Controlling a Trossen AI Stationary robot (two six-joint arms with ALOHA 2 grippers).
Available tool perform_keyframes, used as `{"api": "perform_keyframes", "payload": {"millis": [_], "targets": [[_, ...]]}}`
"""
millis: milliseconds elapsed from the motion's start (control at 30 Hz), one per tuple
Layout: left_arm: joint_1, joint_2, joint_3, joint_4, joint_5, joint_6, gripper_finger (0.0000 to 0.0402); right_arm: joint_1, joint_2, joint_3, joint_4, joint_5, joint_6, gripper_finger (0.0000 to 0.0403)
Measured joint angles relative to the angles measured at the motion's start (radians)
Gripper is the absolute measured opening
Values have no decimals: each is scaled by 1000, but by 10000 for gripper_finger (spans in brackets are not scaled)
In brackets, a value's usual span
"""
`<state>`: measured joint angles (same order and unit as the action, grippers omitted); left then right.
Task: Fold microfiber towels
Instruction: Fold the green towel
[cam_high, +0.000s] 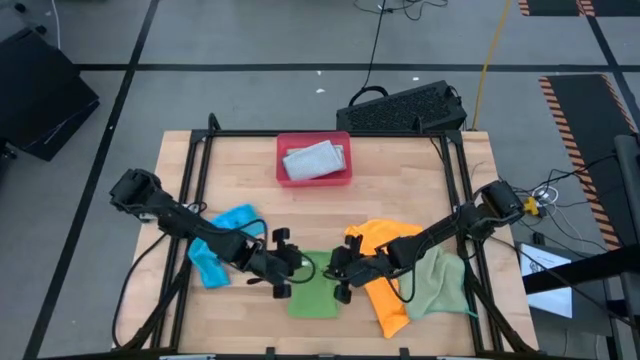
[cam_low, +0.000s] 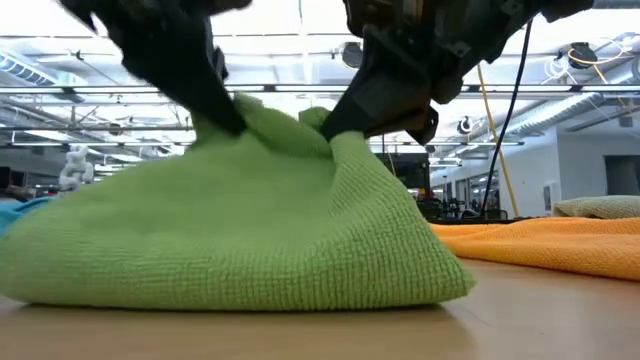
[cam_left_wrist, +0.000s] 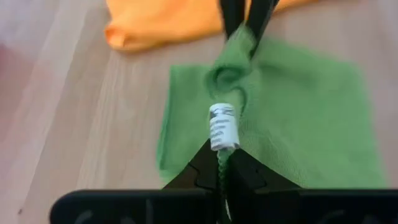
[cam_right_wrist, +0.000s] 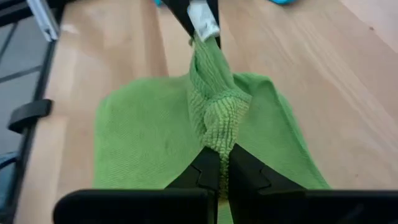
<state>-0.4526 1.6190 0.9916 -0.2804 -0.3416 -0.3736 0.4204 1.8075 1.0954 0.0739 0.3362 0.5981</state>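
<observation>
Both hands meet over the bright green towel near the front edge of the tabletop. The left hand is pinched tight on 1 raised fold of this towel; the right hand, facing it and just beside it, is clamped on the neighbouring fold. Between the 2 hands the cloth is drawn up into a peak, while its lower part lies spread on the wood.

An orange towel lies under the right arm, with a pale green towel beyond it. A blue towel lies under the left arm. A grey towel rests in the red tray, well apart from both hands.
</observation>
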Motion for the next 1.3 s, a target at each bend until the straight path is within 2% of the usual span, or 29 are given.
{"api": "perform_keyframes", "payload": {"millis": [200,333,467,633,833,933,1067,1167,1300], "targets": [[28,52,-1,-2,-5,24,7,-22,0,1,-45,0,-2,9],[47,62,-1,5,-55,28,29,-39,0,1,-100,4,-2,9],[63,61,-1,6,-48,32,51,-47,0,1,-104,24,-18,16],[66,61,-1,7,-47,33,84,-53,0,1,-110,35,-16,65],[73,27,-2,0,-44,28,120,-70,-14,1,-174,144,-41,136],[68,-27,-1,-2,-44,4,126,-73,-35,1,-216,169,-60,154],[45,-78,0,26,-54,3,127,-67,-37,0,-211,165,-151,156],[27,-74,-3,53,-57,24,127,-65,-39,-38,-100,165,-200,139],[11,-10,-51,187,-56,22,127,-69,-36,-183,348,129,-304,96]]}}
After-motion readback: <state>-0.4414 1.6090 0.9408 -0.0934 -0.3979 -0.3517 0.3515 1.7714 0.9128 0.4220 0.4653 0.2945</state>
